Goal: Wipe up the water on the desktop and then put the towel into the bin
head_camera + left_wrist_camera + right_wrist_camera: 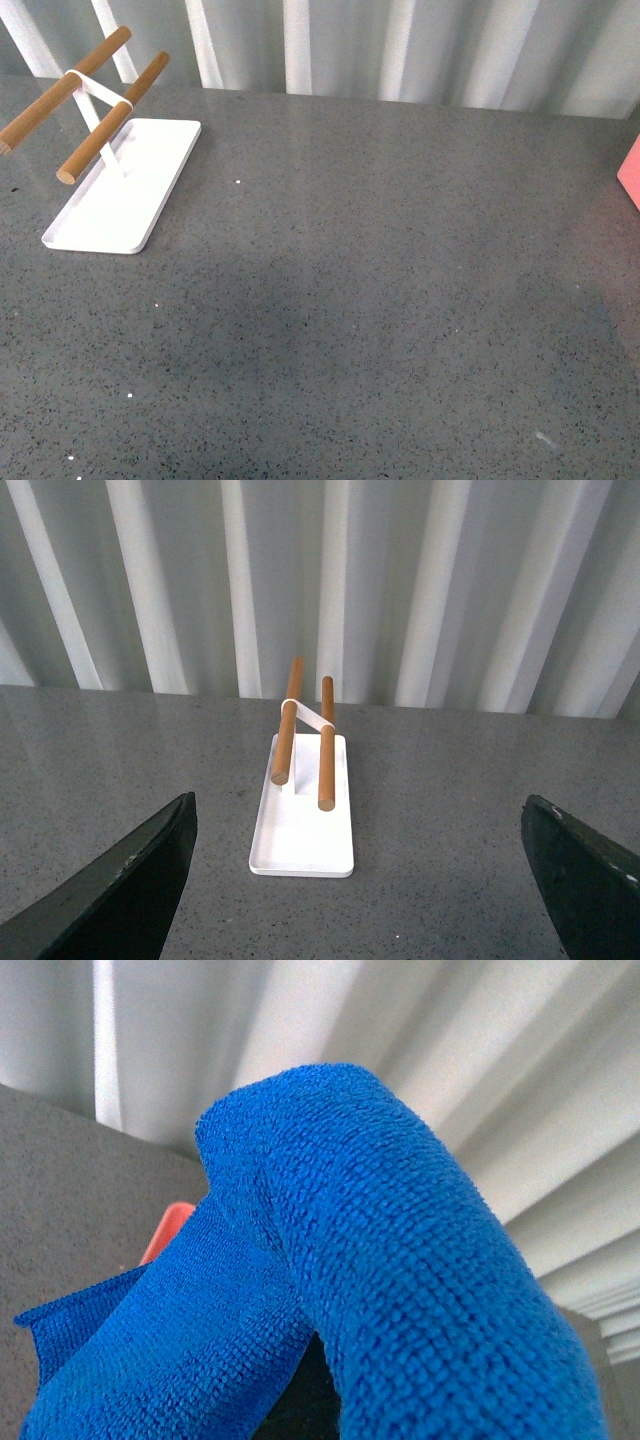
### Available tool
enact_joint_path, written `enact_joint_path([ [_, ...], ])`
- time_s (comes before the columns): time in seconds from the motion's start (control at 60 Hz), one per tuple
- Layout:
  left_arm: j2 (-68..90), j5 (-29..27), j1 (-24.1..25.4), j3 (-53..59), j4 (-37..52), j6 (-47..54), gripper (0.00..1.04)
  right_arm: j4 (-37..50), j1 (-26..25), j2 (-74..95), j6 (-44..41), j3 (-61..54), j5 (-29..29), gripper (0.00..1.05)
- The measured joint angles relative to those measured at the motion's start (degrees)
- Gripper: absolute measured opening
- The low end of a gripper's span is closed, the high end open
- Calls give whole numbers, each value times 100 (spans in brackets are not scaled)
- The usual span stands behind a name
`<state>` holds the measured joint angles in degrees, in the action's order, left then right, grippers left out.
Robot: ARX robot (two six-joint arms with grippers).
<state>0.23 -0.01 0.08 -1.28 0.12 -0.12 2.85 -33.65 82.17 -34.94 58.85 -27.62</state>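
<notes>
Blue towel (380, 1260) fills right wrist view, bunched, raised above surface (380, 300); right fingers hidden beneath, grip I cannot tell. Left fingers (120, 880) spread wide, empty. White tray (120, 200) far left holds only two wooden bars (110, 120). Pink bin (631, 170), sliver at right edge, contents unseen. My judgement: carry towel fully over bin rim, centre, then release.

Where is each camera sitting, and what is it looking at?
Front view: on the robot's body, looking down across the desktop at the white tray and the bin edge; no arm shows.
Left wrist view: on the left wrist, facing the tray and the wall; its open jaws show.
Right wrist view: on the right wrist, filled by the towel; jaws hidden.
Shared: front and left wrist views both see the tray.
</notes>
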Motion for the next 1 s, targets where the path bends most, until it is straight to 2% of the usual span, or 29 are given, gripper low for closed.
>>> enact_joint_path([
  [0.3, 0, 0, 0, 0, 0, 0, 98, 20, -302, 638, -83, -350, -90, 3],
  [0.517, 0, 0, 0, 0, 0, 0, 98, -92, -328, 1523, -249, -168, 407, 3],
  [0.784, 0, 0, 0, 0, 0, 0, 98, -817, -293, 2776, -76, 907, 994, 3],
  [0.917, 0, 0, 0, 0, 0, 0, 98, -975, -245, 3025, -15, 1152, 1272, 23],
  [1.001, 0, 2, 0, 0, 0, 0, 98, -997, -199, 3058, 70, 1207, 1268, 43],
])
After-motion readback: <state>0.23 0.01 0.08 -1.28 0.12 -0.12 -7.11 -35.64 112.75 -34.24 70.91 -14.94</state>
